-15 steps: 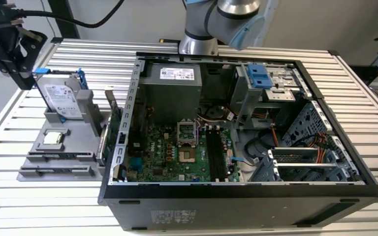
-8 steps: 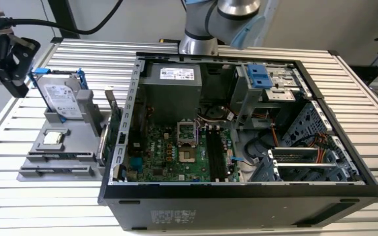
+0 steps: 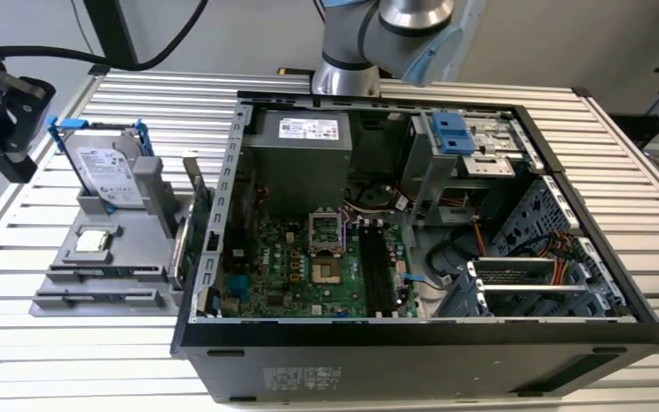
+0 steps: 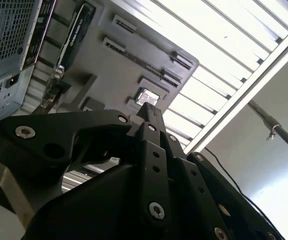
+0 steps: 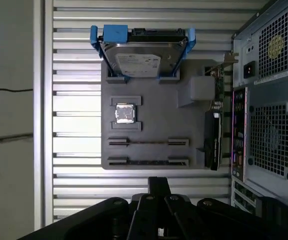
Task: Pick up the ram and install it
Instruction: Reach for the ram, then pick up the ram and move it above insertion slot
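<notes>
Ram (image 5: 148, 142) sits in a slot of the grey tray (image 5: 153, 102), just beside the chip (image 5: 124, 113) and well apart from the drive (image 5: 141, 55) at the tray's other end. Gripper (image 5: 158, 184) hovers high above the tray's edge nearest the ram, fingers pressed together, holding nothing. An open case (image 3: 421, 215) stands beside the tray on the bench (image 5: 74, 125).

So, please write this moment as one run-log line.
step: pick not done | pincer: high above grey tray | ram: in tray, untouched
</notes>
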Tool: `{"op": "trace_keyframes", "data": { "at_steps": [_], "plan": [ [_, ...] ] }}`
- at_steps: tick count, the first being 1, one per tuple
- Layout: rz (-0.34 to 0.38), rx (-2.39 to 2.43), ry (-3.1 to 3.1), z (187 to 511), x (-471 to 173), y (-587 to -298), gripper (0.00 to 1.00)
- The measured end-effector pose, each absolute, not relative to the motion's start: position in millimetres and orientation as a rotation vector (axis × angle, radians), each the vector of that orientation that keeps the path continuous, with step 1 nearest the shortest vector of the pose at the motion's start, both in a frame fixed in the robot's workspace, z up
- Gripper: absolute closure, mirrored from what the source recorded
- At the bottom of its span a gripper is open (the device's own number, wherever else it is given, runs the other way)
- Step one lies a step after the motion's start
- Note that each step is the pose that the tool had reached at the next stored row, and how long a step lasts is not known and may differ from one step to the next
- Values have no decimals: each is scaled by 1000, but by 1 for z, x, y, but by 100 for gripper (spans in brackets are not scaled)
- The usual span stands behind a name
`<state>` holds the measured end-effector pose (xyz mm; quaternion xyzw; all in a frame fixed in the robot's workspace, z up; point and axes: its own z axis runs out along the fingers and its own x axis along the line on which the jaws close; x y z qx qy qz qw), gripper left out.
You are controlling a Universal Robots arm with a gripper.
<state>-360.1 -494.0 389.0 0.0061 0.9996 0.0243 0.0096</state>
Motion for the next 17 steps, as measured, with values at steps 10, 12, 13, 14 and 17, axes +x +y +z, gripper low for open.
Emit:
{"op": "trace_keyframes", "data": {
  "at_steps": [10, 12, 13, 14, 17],
  "plan": [
    [76, 19, 3121, 389, -362, -502, 100],
    [76, 19, 3121, 389, -362, -505, 100],
    [76, 19, 3121, 389, -362, -506, 100],
    [76, 19, 3122, 389, -362, -507, 100],
    [76, 19, 3121, 389, -362, -507, 100]
  ]
}}
